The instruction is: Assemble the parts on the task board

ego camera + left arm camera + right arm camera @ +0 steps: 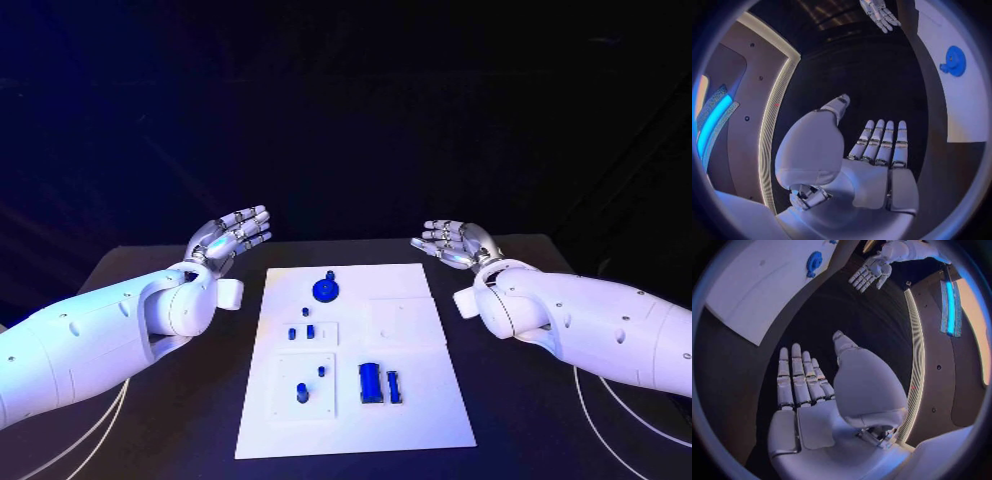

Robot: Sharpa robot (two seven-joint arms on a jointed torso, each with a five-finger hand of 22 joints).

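- Left hand (231,236) raised above the black table (173,258), off the far left corner of the task board (418,410); fingers straight and apart, palm empty, grasping nothing.
- Same left hand in left wrist view (873,150): fingers side by side, extended, thumb off to one side, nothing in the palm.
- Right hand (456,243) raised off the far right corner of the board, fingers spread, released, no part in it.
- Right wrist view confirms: right hand (807,385) flat and extended, empty; left hand also seen across the table (869,274), fingers loose.
- Both hands well apart from the board and from every part.
- Task board flat in the middle of the table, long side running away from the robot.
- Round blue disc part (327,289) with a small knob, near the board's far edge, between the 2 hands; also seen at (954,61) and (813,262).
- 2 small blue pegs (300,332) in a raised square plate left of centre, 1 tiny piece just beyond them.
- Lower left plate with 2 more small blue pieces (304,392).
- Larger blue block (372,383) with a thin blue bar (394,386) just beside it, near the board's near half, right of the lower plate.
- Blank raised white square (402,320) on the board's right half.
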